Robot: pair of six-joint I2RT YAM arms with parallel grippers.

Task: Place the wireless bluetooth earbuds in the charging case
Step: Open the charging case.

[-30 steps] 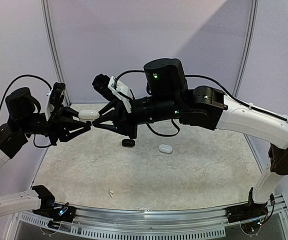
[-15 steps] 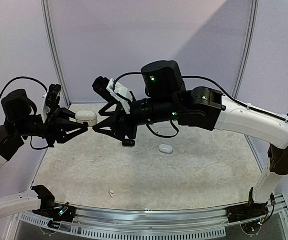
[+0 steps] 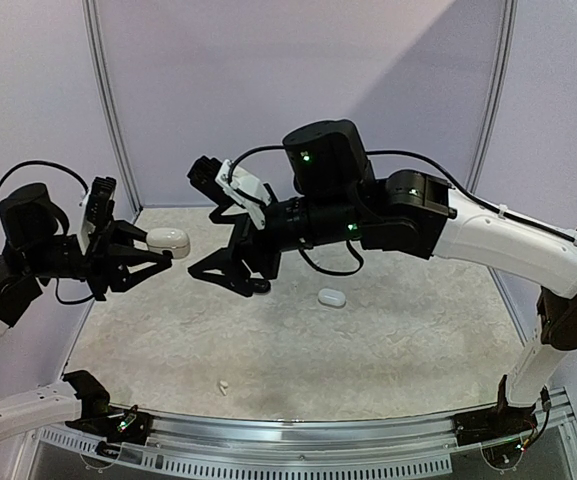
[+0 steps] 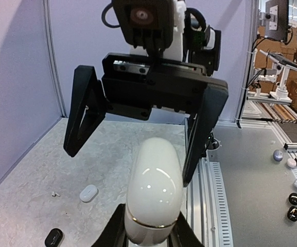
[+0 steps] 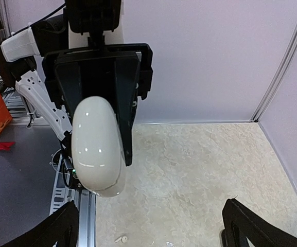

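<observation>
Three pebble-shaped cases are in sight, two white and one black. One white case (image 3: 171, 239) is up in the air, pinched at its near end between the left fingers (image 3: 148, 260), its rounded far end pointing toward the other arm; a thin seam rings it and the lid looks shut. Two right fingers (image 3: 220, 273) stand spread wide, facing that case end-on and apart from it, with nothing between them. Below them on the tabletop (image 3: 398, 345) lies the black case (image 3: 258, 287), partly hidden behind the lower right finger, and the second white case (image 3: 331, 297) lies a little to its right, the two near each other but not touching. Only one earbud (image 3: 222, 386) can be made out on the tabletop: a tiny white bud lying alone near the front edge, well apart from all three cases and from both arms. Several small light and dark objects show on a bench beyond the rail in the left wrist view, too small to identify.
</observation>
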